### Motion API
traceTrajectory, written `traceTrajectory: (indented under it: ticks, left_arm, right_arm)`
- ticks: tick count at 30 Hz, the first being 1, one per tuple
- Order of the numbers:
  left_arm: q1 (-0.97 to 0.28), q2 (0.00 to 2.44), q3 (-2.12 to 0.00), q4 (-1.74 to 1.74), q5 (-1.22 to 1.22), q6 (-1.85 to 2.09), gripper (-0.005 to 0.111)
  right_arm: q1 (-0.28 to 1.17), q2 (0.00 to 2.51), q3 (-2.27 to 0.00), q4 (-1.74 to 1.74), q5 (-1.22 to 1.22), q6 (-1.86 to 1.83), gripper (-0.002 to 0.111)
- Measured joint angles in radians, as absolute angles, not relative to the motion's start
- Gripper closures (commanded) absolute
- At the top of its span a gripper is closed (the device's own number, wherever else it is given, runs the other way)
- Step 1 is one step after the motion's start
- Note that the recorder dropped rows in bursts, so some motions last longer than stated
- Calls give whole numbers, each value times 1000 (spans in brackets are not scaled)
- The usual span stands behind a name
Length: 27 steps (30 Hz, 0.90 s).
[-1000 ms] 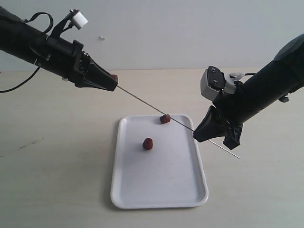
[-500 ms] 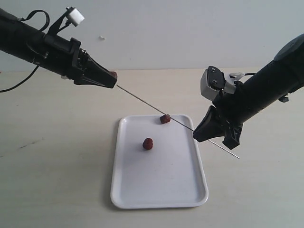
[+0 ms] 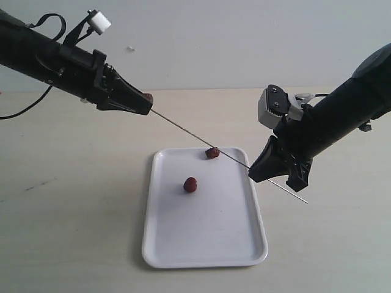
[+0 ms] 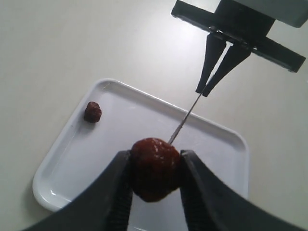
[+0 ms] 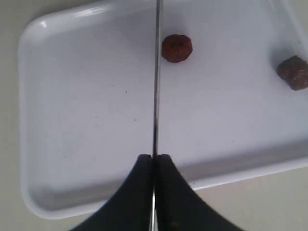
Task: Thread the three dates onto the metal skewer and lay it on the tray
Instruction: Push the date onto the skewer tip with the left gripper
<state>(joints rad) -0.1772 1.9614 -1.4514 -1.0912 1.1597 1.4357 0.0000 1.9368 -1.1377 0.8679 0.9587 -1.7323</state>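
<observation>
My left gripper [image 3: 145, 105] [image 4: 155, 166] is shut on a dark red date [image 4: 155, 168] [image 3: 148, 97], held in the air left of the tray. The thin metal skewer [image 3: 195, 138] [image 5: 156, 77] [image 4: 185, 115] runs slanting from that date down to my right gripper [image 3: 253, 174] [image 5: 154, 161], which is shut on it, with a short end sticking out behind. The skewer's tip meets the held date. Two more dates lie on the white tray [image 3: 208, 244] [image 5: 72, 120] [image 4: 72, 159]: one [image 3: 190, 184] [image 5: 176, 48] [image 4: 92, 111] mid-tray, one [image 3: 212, 152] [image 5: 293, 72] near the far rim.
The tray rests on a pale beige tabletop [image 3: 73, 213]. Both black arms hang over the table, the left arm [image 3: 49, 61] high at the far left, the right arm [image 3: 342, 116] at the right beside the tray.
The left gripper with its date shifted slightly, up and then back down, staying at the skewer's tip. The right gripper, skewer and tray dates have not moved.
</observation>
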Motion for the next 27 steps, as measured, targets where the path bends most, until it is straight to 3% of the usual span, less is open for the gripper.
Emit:
traceTrajectory:
  ticks: [13, 27]
  left_arm:
    - [-181, 1990, -1451, -1102, 1165, 1436, 75]
    - [-268, 1990, -1451, -1126, 1148, 1462, 75]
  right_arm:
    - [0, 1937, -1138, 869, 955, -1732, 108]
    - [0, 1937, -1133, 908, 972, -1734, 108]
